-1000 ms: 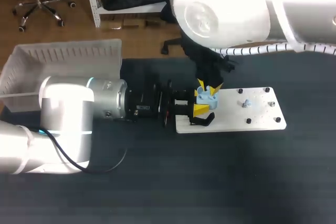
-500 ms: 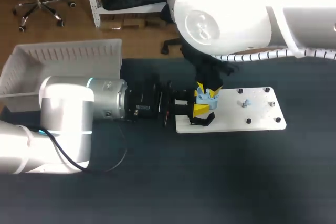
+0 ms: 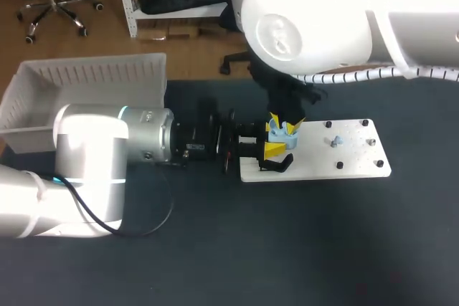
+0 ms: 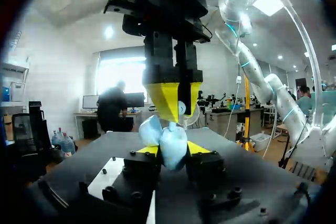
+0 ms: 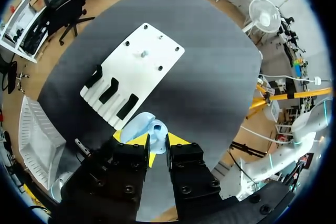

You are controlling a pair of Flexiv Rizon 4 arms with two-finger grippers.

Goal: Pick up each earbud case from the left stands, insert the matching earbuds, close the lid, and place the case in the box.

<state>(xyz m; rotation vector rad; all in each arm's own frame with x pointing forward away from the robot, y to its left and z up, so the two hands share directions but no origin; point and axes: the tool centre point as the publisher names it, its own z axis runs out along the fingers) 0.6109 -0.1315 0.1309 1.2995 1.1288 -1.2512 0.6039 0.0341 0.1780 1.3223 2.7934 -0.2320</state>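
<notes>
The left gripper is clamping the open, light-blue earbud case from both sides, holding it over the left end of the white plate, near the black stands there. The right gripper is hanging straight above the case, its tips apparently pinching a small pale earbud. The insertion step seems to be in hand. Next, the earbud needs lowering squarely into its socket and releasing. The lid then needs closing before the case goes to the box, well left of the plate.
</notes>
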